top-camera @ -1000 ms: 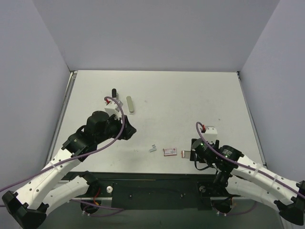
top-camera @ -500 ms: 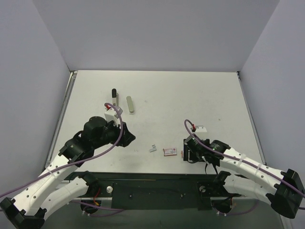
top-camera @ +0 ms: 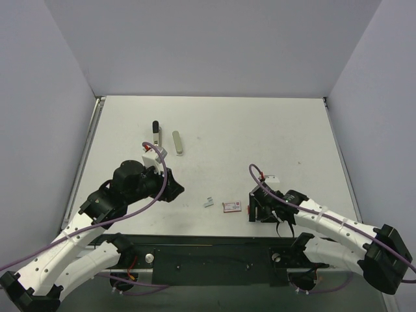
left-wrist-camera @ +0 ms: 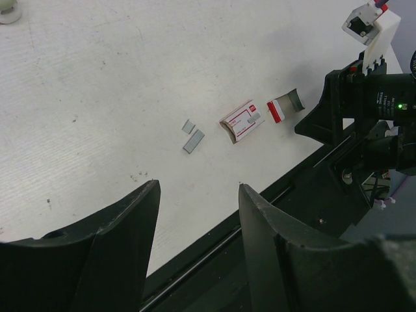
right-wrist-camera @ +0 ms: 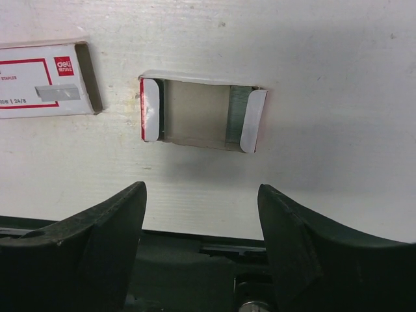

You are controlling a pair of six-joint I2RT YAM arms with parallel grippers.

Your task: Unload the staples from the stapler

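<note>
The stapler (top-camera: 156,128), slim with a black far end, lies at the back left of the table, beyond my left gripper (top-camera: 173,189). Two tiny silver-grey strips of staples (top-camera: 208,202) lie near the front edge; in the left wrist view the staples (left-wrist-camera: 193,140) sit ahead of the open left gripper (left-wrist-camera: 197,185), which holds nothing. My right gripper (top-camera: 255,212) hovers open and empty at the table's near edge, and in the right wrist view the right gripper (right-wrist-camera: 201,188) faces a small open cardboard tray (right-wrist-camera: 198,120).
A slim silver bar (top-camera: 177,143) lies beside the stapler. A red-pink box sleeve (top-camera: 231,207) rests left of the tray (top-camera: 249,208), which holds a grey strip (right-wrist-camera: 235,116). The table's black front rail (left-wrist-camera: 260,214) runs just under both grippers.
The right arm has swung left and low toward the tray at the front edge. The left arm has drawn back slightly toward the near edge. Both grippers stay open.
</note>
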